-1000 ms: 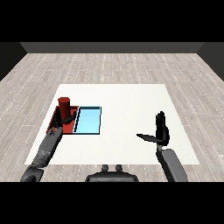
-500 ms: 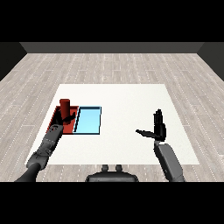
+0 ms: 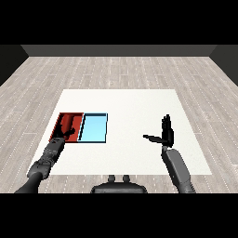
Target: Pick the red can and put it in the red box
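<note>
Red cylindrical can [image 3: 74, 123] lying inside red shallow tray [image 3: 59, 122], beside light blue tray [image 3: 94, 128]. Left hand [image 3: 61, 133] at can; finger state cannot tell. Right hand [image 3: 165, 132] open, idle over white tabletop [image 3: 125, 102]. Judged: placement stage; next, release and withdraw.

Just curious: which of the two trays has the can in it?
The red tray, the left one of the pair. The red can sits in it by the left hand; the light blue tray holds nothing.
</note>
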Controlling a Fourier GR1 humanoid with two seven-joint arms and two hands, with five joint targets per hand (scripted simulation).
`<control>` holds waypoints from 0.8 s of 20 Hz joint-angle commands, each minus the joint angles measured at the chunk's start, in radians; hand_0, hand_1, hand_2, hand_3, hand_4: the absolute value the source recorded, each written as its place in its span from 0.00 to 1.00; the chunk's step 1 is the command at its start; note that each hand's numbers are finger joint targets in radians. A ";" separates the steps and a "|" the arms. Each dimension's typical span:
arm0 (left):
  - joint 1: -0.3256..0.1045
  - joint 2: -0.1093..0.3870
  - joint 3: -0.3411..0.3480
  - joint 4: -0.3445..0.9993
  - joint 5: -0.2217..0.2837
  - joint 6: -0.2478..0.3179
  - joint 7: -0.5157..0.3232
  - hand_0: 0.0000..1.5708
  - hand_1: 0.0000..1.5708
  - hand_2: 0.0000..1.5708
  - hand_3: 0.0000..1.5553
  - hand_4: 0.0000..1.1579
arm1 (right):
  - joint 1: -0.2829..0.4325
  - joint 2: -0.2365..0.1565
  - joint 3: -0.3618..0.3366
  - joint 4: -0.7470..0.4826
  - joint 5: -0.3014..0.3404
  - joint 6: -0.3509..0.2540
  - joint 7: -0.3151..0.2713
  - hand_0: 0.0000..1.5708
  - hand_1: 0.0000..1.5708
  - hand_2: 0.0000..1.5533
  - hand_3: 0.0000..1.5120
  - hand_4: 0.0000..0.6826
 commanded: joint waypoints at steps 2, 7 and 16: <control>0.023 0.048 0.014 0.055 0.007 -0.131 0.027 0.00 0.00 0.00 0.00 0.56 | -0.032 0.006 -0.013 0.040 0.008 0.005 -0.018 0.00 0.00 0.00 0.00 0.00; -0.015 0.038 -0.011 0.055 -0.023 -0.132 0.060 0.00 0.00 0.00 0.00 0.00 | -0.005 -0.001 -0.044 0.018 -0.019 0.038 -0.040 0.00 0.00 0.00 0.00 0.00; -0.040 0.064 0.107 -0.096 0.083 -0.127 -0.180 0.00 0.00 0.00 0.00 0.00 | 0.032 0.013 -0.043 -0.006 -0.033 0.079 -0.071 0.00 0.00 0.00 0.00 0.00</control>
